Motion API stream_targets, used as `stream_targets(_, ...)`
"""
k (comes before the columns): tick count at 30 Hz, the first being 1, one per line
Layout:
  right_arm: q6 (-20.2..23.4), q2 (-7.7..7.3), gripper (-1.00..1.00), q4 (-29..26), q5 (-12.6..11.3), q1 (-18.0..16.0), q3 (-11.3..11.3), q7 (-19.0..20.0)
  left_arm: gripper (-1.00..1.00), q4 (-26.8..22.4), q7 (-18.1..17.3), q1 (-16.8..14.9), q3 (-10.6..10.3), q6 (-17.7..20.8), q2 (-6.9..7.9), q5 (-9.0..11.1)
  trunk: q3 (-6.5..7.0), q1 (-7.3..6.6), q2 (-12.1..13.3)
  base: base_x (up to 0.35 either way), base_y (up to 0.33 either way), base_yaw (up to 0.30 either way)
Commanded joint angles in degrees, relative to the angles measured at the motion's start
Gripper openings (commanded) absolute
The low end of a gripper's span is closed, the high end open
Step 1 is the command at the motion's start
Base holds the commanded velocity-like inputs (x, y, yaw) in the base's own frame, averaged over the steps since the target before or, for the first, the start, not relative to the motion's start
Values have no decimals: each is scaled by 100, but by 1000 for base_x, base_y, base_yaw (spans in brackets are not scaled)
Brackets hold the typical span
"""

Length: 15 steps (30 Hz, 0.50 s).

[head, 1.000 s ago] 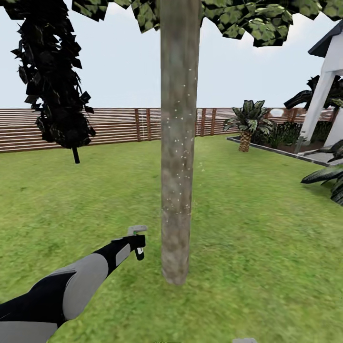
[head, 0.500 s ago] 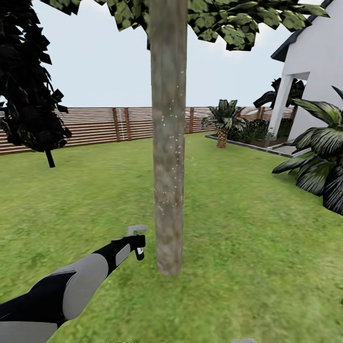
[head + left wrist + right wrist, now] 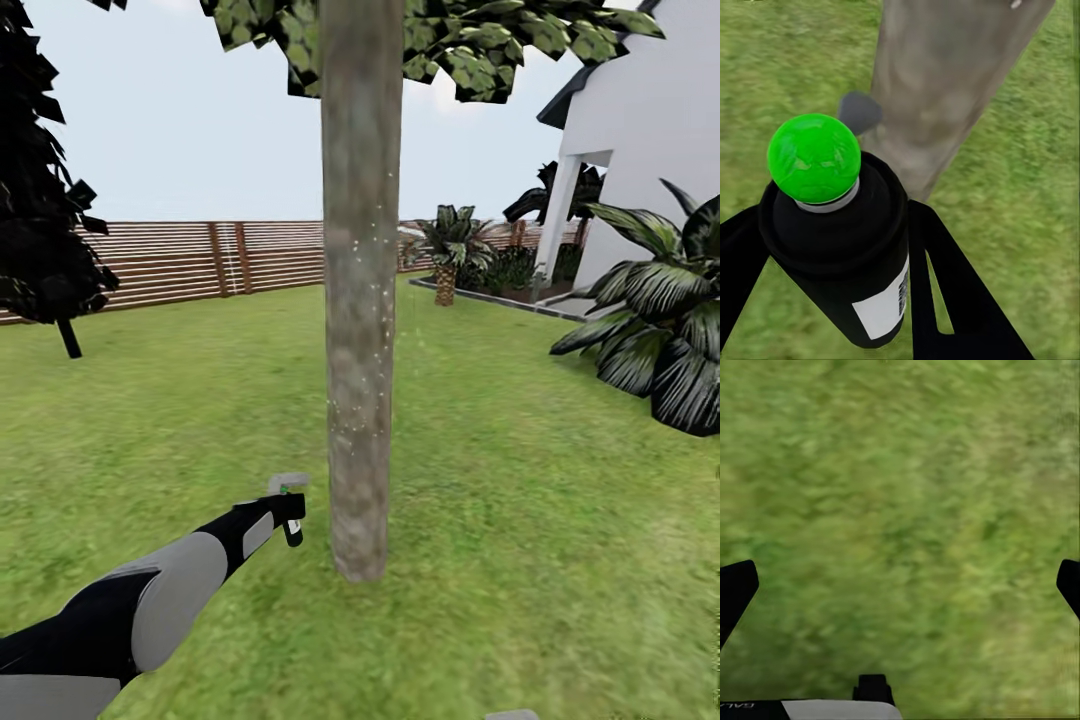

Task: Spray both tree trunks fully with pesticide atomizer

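On the green lawn [image 3: 520,520] stands a tall tree trunk [image 3: 360,300], straight and grey-brown, right in the middle of the head view. Green leaves [image 3: 480,45] spread out at its top. Tiny white specks of pesticide [image 3: 352,420] dot the bark, mostly on the side facing the robot.

The left arm reaches out low toward the trunk. Its left gripper [image 3: 288,512] is closed around the pesticide atomizer [image 3: 291,520], a small black bottle with a bright green head. The bottle is close beside the bottom part of the trunk but not touching it. In the left wrist view, the black fingers [image 3: 952,300] press on both sides of the bottle [image 3: 847,247]. It has a white label and a bright green round head on top. The trunk [image 3: 945,82] rises just past it.

In the right wrist view, the right gripper [image 3: 900,585] has its two black fingertips [image 3: 735,589] far apart, with blurry grass [image 3: 900,495] between them. It holds nothing.

Behind the tree runs a brown slatted fence [image 3: 190,260]. A dark tree [image 3: 45,230] stands at the left. A white house [image 3: 650,140], a short palm [image 3: 447,250] and big leafy plants [image 3: 660,320] are at the right.
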Motion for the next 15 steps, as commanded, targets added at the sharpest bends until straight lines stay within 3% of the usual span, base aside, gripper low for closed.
stream_targets(1,-31,4,100,29,14,-13,45,-37,-100,-15,-23,0,46,37,1,-41,-13,3,-8,128,331,-282)
stream_targets(7,-31,4,100,29,16,-14,44,-36,-100,-15,-22,0,41,37,1,-41,-37,3,-8,35,342,-294)
stream_targets(15,-31,4,100,29,18,-14,45,-36,-100,-15,-22,1,33,37,1,-41,-67,3,-8,-81,349,-300)
